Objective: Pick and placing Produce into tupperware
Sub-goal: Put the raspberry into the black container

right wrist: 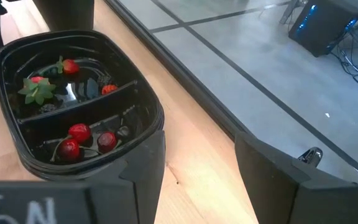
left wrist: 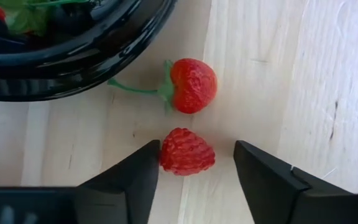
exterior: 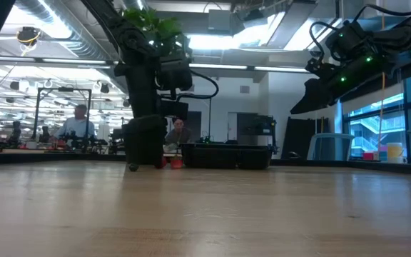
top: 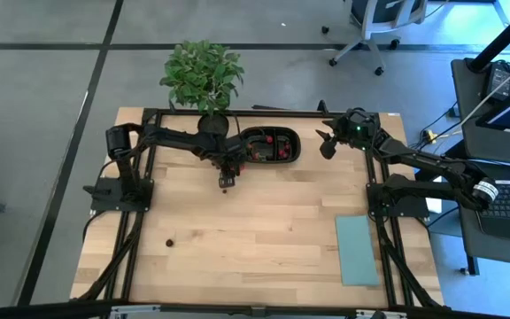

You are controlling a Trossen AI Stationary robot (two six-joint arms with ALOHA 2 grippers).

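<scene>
On the pale wood table (top: 264,221), upper centre from above, our left gripper (left wrist: 194,168) stands open astride a raspberry (left wrist: 187,151), ready to close, just outside the black tray (right wrist: 17,118); the right gripper (right wrist: 197,165) waits open, empty, upper right.

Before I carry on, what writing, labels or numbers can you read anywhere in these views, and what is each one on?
"6N" or similar: pale marks on the right claw's own dark body at the edge of the right wrist view, cut off by the frame, so uncertain.
Black tray, berries, teal sheet: no writing visible.
Room behind the table in the low view: any signs are too small to read.
</scene>
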